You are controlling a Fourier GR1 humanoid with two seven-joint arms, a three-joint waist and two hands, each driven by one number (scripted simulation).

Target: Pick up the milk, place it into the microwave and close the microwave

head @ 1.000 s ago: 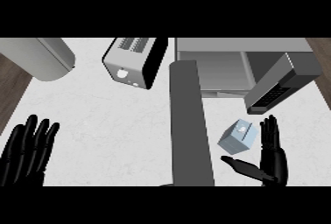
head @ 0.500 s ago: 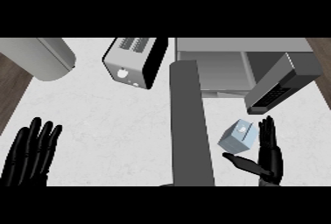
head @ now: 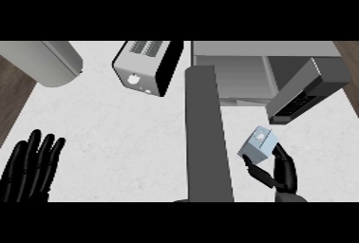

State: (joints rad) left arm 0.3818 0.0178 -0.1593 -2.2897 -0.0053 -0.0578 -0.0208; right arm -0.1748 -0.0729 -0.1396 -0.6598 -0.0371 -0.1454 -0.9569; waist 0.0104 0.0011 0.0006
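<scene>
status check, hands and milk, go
Right hand curled round the milk carton. Left hand open, resting at lower left. Microwave door open. Tall grey panel stands left of carton.

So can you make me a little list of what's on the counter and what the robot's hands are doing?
milk: small pale blue carton, tilted, in front of the microwave
right robot hand: fingers and thumb curled round the milk
left robot hand: open, fingers up, resting at the lower left
microwave: at the upper right, door swung open
toaster: top middle of the counter
milk in microwave: not yet
</scene>
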